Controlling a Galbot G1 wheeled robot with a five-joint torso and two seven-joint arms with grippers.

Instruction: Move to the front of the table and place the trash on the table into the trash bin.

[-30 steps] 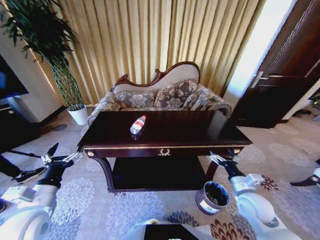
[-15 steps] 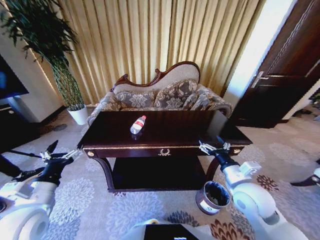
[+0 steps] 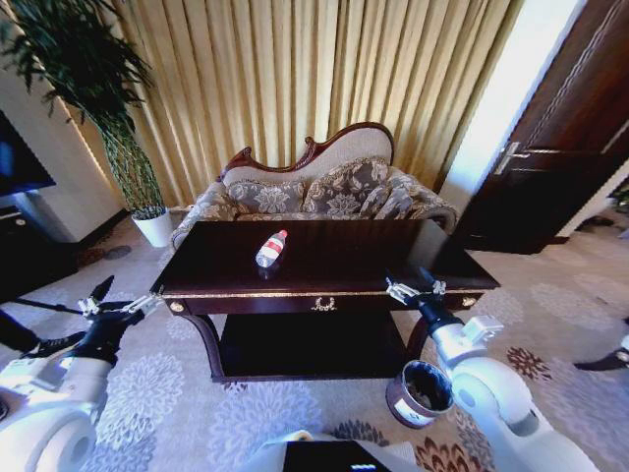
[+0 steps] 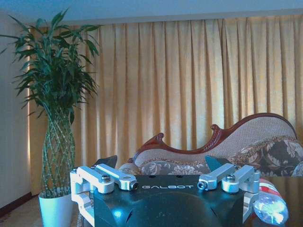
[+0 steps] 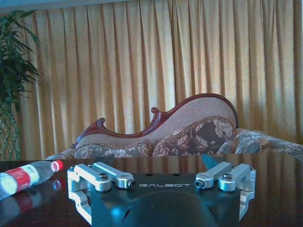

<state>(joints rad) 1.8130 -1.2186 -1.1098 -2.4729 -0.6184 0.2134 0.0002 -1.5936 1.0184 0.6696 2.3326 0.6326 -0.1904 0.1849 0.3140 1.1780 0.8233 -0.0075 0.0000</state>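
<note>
The robot faces the large dark glossy mahogany worktop (image 3: 393, 258). The clear plastic bottle with red label (image 3: 270, 247) lies ungrasped beyond the right gripper (image 3: 411, 289), jaws spread empty. Left gripper (image 3: 110, 307) also spread. Round dark trash bin (image 3: 420, 391) waits below.

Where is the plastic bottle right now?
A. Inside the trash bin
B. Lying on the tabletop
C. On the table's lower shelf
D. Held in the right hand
B: the plastic bottle lies on its side on the dark table, apart from both hands.
</note>
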